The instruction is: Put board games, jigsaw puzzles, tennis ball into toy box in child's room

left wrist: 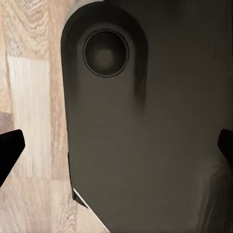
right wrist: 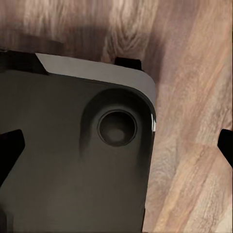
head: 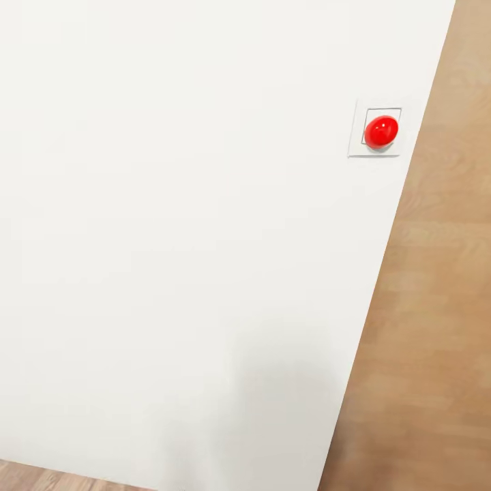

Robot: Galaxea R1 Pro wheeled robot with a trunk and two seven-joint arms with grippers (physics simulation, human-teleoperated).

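The toys, the toy box and the table are out of view. My left gripper (left wrist: 116, 148) hangs open over a dark part of my own body (left wrist: 155, 97), its black fingertips (left wrist: 9, 150) wide apart with nothing between them. My right gripper (right wrist: 116, 145) is open too, above another dark rounded body panel (right wrist: 63, 184), and it holds nothing.
A plain white wall (head: 170, 239) stands close in front in the head view, with a red round button (head: 380, 131) on a white plate near its right edge. A tan wooden surface stands past the wall on the right, and wood plank floor lies under both grippers (right wrist: 194, 97).
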